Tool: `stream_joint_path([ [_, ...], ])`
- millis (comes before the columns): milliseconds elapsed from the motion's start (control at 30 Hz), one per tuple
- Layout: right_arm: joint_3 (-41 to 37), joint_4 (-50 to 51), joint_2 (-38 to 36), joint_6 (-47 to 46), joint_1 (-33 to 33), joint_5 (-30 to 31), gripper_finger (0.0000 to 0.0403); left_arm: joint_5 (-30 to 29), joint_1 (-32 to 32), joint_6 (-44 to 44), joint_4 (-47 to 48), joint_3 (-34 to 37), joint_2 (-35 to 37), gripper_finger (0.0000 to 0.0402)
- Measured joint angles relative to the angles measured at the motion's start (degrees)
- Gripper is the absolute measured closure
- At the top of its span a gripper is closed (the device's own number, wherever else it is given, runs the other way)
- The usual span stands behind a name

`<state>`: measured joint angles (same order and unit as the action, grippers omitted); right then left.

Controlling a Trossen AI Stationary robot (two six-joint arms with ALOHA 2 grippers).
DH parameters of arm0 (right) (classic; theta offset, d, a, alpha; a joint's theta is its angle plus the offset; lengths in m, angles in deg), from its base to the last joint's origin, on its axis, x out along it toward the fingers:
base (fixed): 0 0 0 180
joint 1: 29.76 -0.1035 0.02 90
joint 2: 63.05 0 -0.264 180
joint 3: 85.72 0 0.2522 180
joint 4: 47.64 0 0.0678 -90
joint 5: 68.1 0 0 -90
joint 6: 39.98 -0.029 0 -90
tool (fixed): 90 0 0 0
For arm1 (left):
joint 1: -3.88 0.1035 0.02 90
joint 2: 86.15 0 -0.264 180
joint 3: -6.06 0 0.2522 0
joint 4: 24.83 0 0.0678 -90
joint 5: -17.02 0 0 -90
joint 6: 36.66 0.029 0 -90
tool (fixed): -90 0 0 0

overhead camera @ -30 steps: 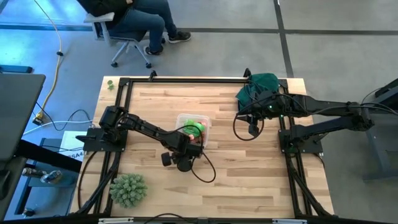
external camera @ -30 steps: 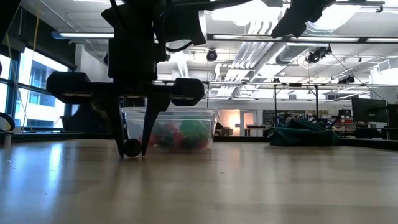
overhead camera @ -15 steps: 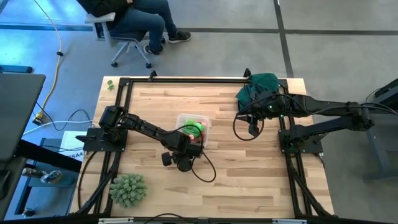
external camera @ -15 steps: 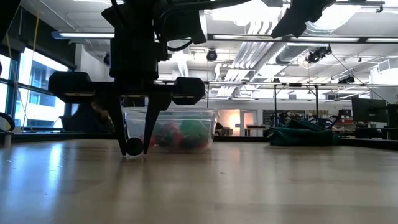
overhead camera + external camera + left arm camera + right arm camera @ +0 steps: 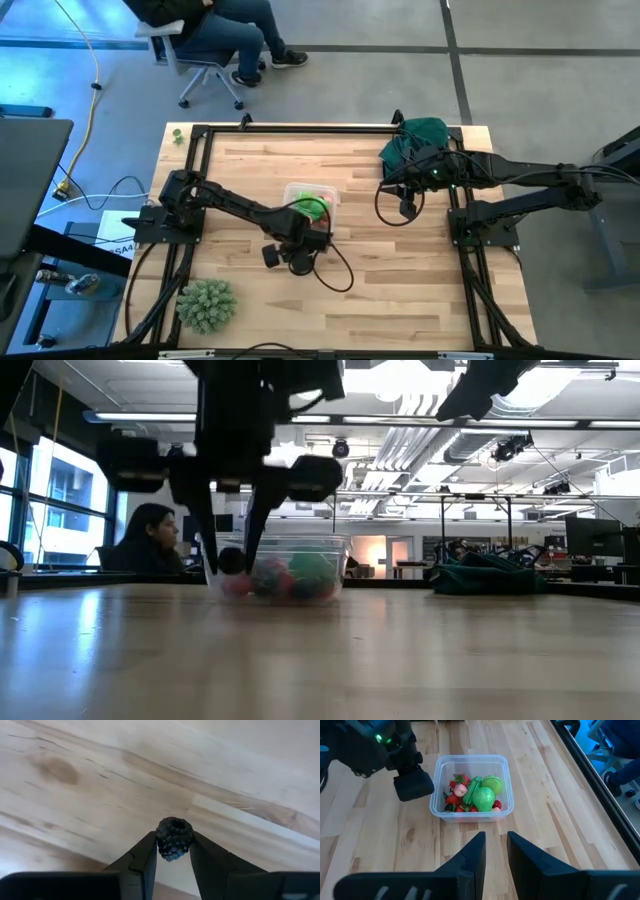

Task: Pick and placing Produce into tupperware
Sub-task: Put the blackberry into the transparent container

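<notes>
My left gripper [image 5: 174, 854] points down over the middle of the table, just near of the tupperware [image 5: 311, 196], and is shut on a small dark knobbly berry [image 5: 174, 838]. The low view shows this piece of produce [image 5: 232, 561] hanging above the tabletop. The tupperware [image 5: 471, 787] is a clear square box standing on the table with red, green and pink produce inside. My right gripper [image 5: 496, 845] waits high at the table's far right [image 5: 407, 209], open, with nothing between its fingers. My left gripper pinches the dark berry by two opposite sides [image 5: 161, 840] between its two fingers, at their free ends. The fingers [image 5: 210, 545] come from above, pointing down. The berry is lifted clear of the table.
A large spiky pale-green ball [image 5: 207, 305] sits at the near left corner. A dark green cloth [image 5: 418, 140] lies at the far right. A black frame [image 5: 300, 128] runs along the table's edges. A person [image 5: 150, 540] sits beyond the far edge.
My left gripper has gone up, still shut on the dark berry. The berry was at the tabletop a second ago and now hangs clear of it, about level with the tupperware's wall.
</notes>
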<state>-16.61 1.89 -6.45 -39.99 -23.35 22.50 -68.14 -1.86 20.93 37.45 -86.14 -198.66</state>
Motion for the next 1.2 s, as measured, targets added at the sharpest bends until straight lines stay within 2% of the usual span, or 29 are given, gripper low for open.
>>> stream_joint_path([
  [300, 0.0, 0.0, 0.0, 0.0, 0.0, 0.0, 0.0334, 0.0, 0.0, -1.0, 10.4, -10.3, 0.0, 0.0301],
  [500, 0.0, 0.0, 0.0, 0.0, 0.0, 0.0, 0.0334, -2.2, 0.6, -0.8, 18.4, -18.8, 0.0, 0.0301],
  [733, 0.0, 0.0, 0.0, 0.0, 0.0, 0.0, 0.0334, -2.5, 5.1, -0.4, 25.0, -26.3, 0.1, 0.0301],
  [933, 0.0, 0.0, 0.0, 0.0, 0.0, 0.0, 0.0334, -0.8, 12.6, 1.6, 25.8, -27.9, 0.1, 0.0301],
  [1200, 0.0, 0.0, 0.0, 0.0, 0.0, 0.0, 0.0334, 11.2, 22.3, 2.6, 17.4, -22.0, 0.1, 0.0301],
])
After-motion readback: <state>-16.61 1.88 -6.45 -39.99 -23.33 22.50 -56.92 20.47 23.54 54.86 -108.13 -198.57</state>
